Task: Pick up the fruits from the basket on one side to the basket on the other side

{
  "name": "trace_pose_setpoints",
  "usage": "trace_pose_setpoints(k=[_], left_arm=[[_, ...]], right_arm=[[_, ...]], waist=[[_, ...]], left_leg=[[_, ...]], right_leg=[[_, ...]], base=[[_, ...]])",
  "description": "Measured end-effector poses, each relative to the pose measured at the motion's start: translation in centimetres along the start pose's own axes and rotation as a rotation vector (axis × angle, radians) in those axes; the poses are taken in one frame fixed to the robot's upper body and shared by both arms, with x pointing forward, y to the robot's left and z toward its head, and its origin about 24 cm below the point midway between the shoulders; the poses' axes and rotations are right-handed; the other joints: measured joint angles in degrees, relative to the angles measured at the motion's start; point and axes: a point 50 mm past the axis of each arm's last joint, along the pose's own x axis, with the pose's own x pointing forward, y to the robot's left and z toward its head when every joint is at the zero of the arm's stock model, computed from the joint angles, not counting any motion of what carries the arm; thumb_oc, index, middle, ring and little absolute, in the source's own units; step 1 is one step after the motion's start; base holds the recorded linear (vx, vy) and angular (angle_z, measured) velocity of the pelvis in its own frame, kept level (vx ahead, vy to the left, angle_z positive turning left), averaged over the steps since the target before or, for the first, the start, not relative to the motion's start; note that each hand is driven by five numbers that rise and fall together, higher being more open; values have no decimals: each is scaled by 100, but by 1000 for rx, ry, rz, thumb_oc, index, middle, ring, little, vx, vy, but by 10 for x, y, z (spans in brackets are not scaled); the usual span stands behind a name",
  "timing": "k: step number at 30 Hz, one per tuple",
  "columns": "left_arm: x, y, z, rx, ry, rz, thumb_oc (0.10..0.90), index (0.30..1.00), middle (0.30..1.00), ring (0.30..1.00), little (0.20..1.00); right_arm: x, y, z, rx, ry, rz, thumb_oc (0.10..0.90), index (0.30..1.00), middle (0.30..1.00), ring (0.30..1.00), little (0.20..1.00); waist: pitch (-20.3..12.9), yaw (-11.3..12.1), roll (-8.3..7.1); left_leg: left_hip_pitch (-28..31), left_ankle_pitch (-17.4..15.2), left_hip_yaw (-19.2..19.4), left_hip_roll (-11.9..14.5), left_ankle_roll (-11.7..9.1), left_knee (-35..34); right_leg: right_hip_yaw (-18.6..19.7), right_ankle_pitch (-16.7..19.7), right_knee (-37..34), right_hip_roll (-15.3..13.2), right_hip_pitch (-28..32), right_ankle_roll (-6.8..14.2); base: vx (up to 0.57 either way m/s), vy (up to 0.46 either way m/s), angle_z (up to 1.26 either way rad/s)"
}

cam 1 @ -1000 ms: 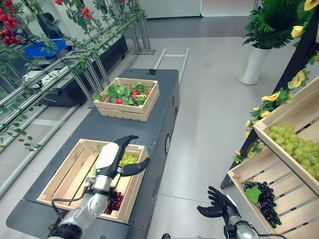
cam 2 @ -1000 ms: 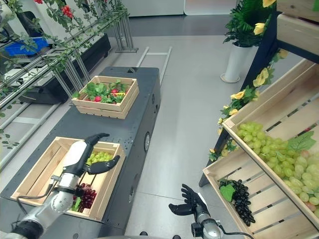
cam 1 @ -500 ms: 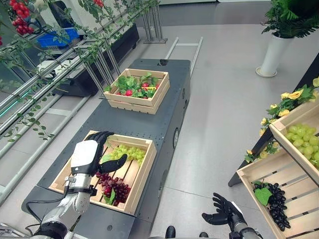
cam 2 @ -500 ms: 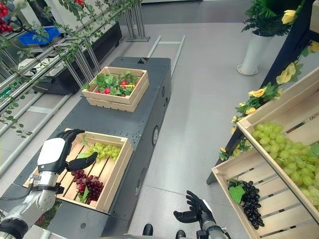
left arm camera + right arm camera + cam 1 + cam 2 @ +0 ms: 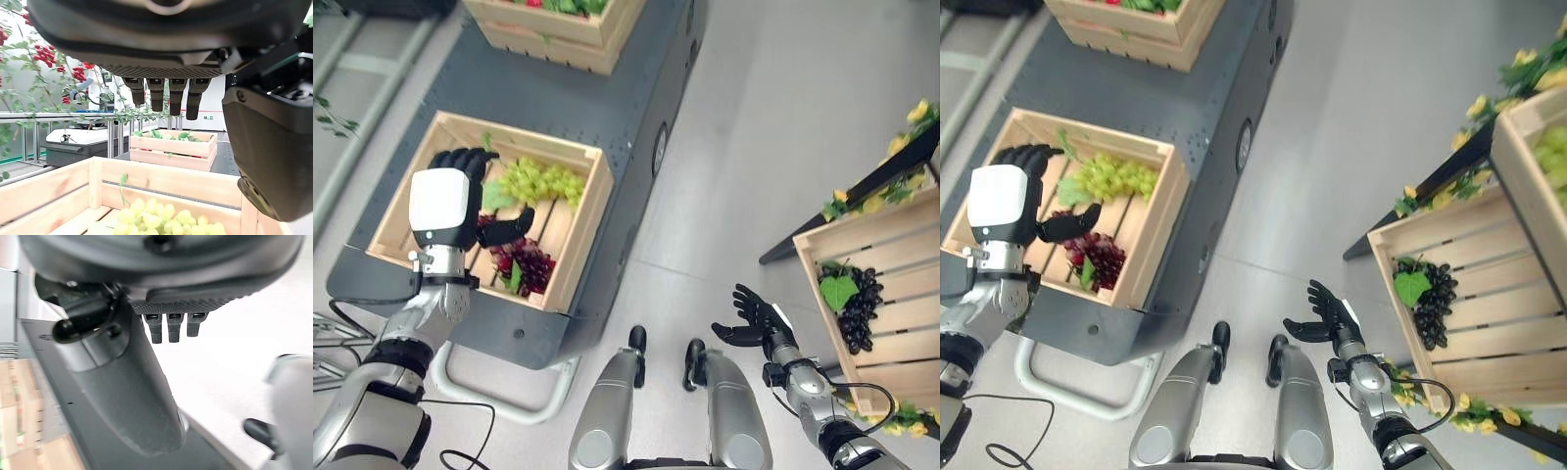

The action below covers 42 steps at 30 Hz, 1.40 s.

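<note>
A wooden crate (image 5: 579, 227) on the dark cart holds a bunch of green grapes (image 5: 540, 181) and a bunch of dark red grapes (image 5: 524, 262). My left hand (image 5: 445, 201) hovers over the crate's left half, fingers relaxed, thumb stretched toward the grapes, holding nothing. In the left wrist view the green grapes (image 5: 166, 219) lie below the fingers (image 5: 157, 94). My right hand (image 5: 751, 319) hangs open and empty over the floor, between the cart and a wooden shelf crate (image 5: 901, 257) holding black grapes (image 5: 857, 304).
A second wooden crate (image 5: 570, 22) with leaves and red fruit stands farther along the dark cart (image 5: 607, 108). Yellow flowers (image 5: 891, 176) edge the shelf unit on the right. Grey floor lies between cart and shelf. A white metal frame (image 5: 499, 392) sits below the cart's near end.
The camera has tilted down, so the whole scene shifted up. My left hand stays over the near crate; my right hand stays open low over the floor.
</note>
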Motion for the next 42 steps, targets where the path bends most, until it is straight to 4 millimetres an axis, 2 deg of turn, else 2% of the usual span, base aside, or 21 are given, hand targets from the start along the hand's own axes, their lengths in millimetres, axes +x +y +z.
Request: trace_pose_setpoints(k=[5, 8, 16, 19, 23, 28, 42], left_arm=[[23, 12, -1, 77, 21, 58, 800, 900, 900, 900, 900], [34, 21, 1, 83, 51, 114, 800, 900, 900, 900, 900], [55, 31, 12, 195, 5, 138, 800, 900, 900, 900, 900], [71, 44, 17, 255, -8, 168, 800, 900, 900, 900, 900], [84, 53, 24, 334, -58, 147, 800, 900, 900, 900, 900], [91, 56, 29, 385, -99, 125, 800, 900, 900, 900, 900], [99, 57, 22, 473, -72, -9, 800, 900, 900, 900, 900]], right_arm=[[2, -12, 9, -33, -21, -37, 800, 900, 900, 900, 900], [7, -15, 17, -44, -45, -39, 800, 900, 900, 900, 900], [10, -20, 23, -53, -59, -80, 800, 900, 900, 900, 900], [7, -24, 20, -62, -49, -87, 800, 900, 900, 900, 900], [7, -25, 20, -67, -46, -91, 800, 900, 900, 900, 900], [7, -26, 21, -66, -49, -91, 800, 900, 900, 900, 900], [6, -28, 15, -64, -20, -103, 800, 900, 900, 900, 900]], waist=[[85, -67, -34], [142, -138, -64], [164, -214, -87], [164, -225, -91], [170, -270, -131], [172, -295, -206], [166, -304, -512]], left_leg=[[-672, -269, 55, 67, -28, 827], [-1003, -291, 54, 72, -42, 1080], [-1567, -336, 31, 114, -66, 1476], [-1787, -336, 11, 144, -65, 1568], [-1895, -350, 18, 153, -53, 1600], [-1912, -381, 23, 180, -44, 1610], [-1911, -421, 10, 271, -22, 1565]], right_leg=[[53, -202, 709, 10, -627, -81], [61, -229, 956, 4, -961, -99], [63, -258, 1304, 22, -1509, -135], [79, -248, 1362, 75, -1703, -123], [105, -224, 1366, 102, -1804, -82], [128, -216, 1300, 175, -1816, -73], [117, -129, 1093, 282, -1753, -33]], base=[[-31, 61, -8], [-7, 54, 0], [19, 68, -1], [28, 40, 1], [3, 4, -1], [4, 22, -7], [-1, -5, -2]])
